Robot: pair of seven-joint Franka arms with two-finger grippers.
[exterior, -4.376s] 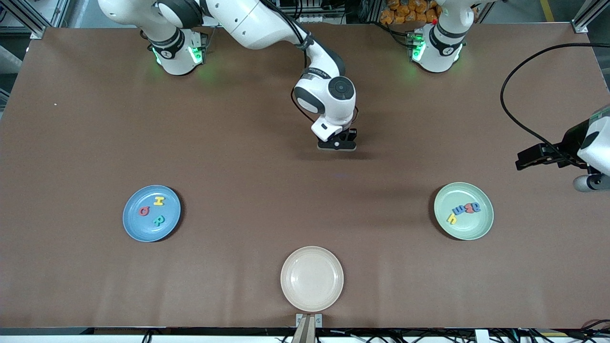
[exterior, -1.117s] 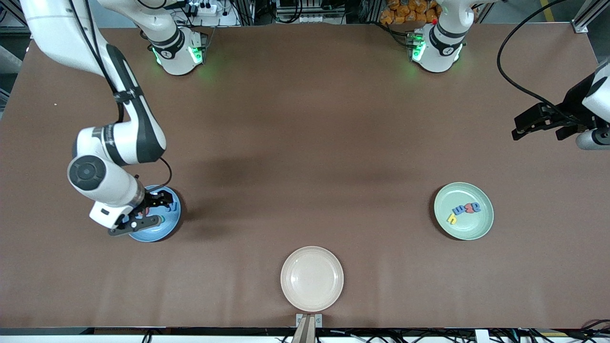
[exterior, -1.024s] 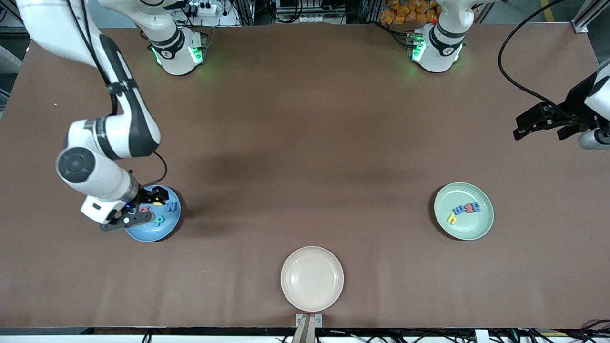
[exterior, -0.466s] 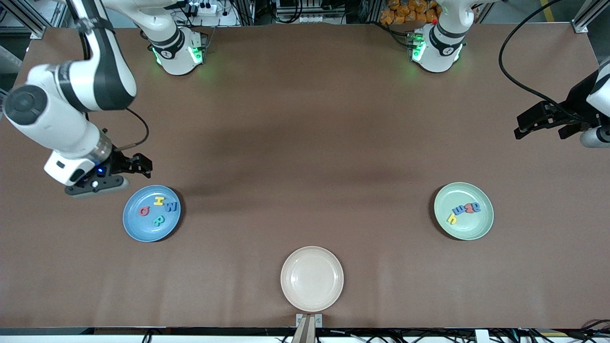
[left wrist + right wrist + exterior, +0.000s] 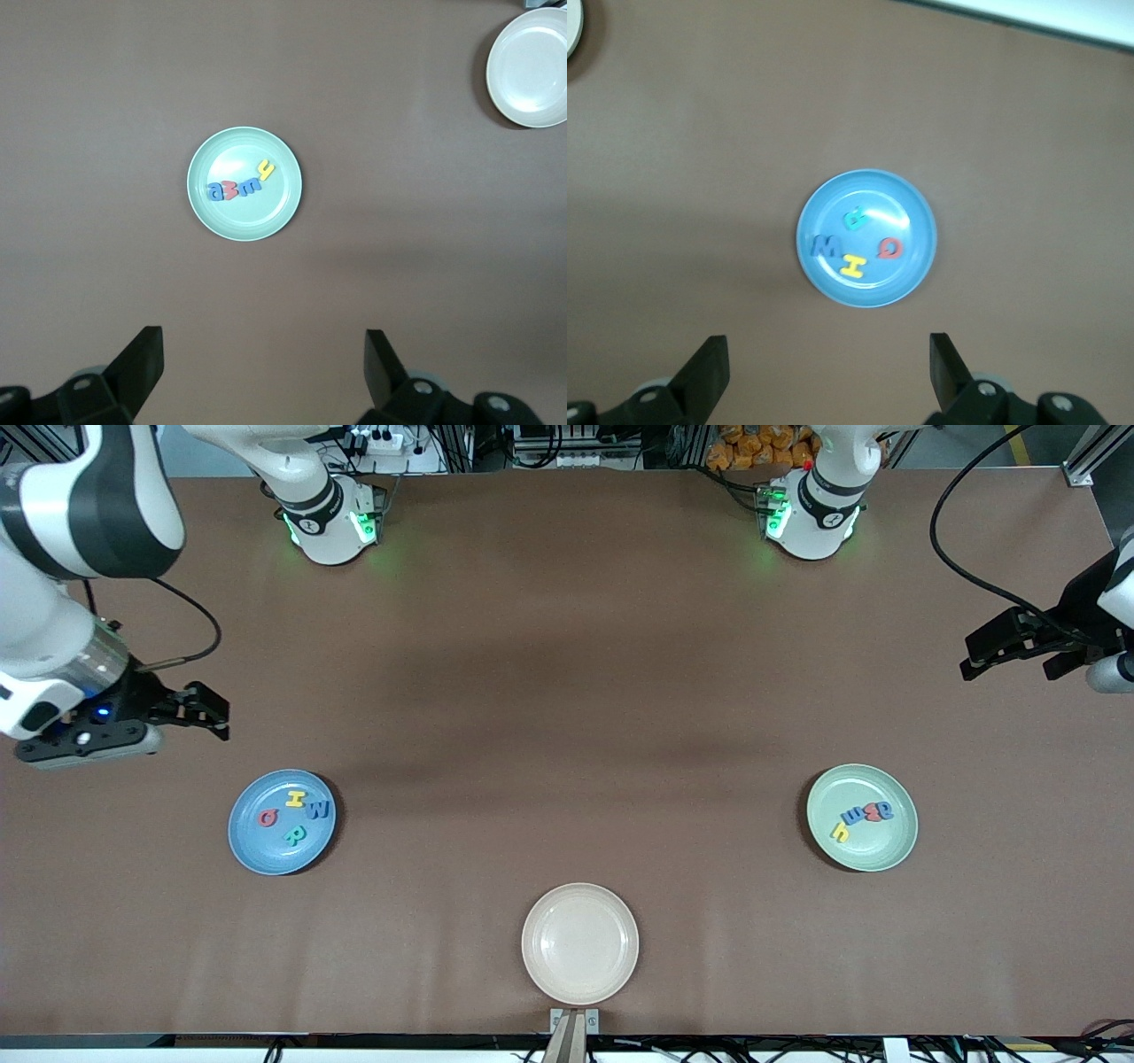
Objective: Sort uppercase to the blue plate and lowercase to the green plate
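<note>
On the blue plate (image 5: 252, 850), toward the right arm's end of the tabletop (image 5: 567, 691): all four capitals, red Q (image 5: 267, 817), yellow H (image 5: 295, 799), blue W (image 5: 319, 810), teal R (image 5: 295, 835). On the green plate (image 5: 873, 855), toward the left arm's end: yellow h (image 5: 839, 832), blue m (image 5: 854, 816), red w (image 5: 872, 812) and blue e (image 5: 884, 810) in a touching row. Nearest the front camera, between the two: bare cream plate (image 5: 580, 943). Right pincer (image 5: 199, 713) raised above bare tabletop near the blue plate, fingers spread, holding nothing. Left pincer (image 5: 1005, 642) raised at the tabletop's edge near the green plate, likewise spread and empty.
</note>
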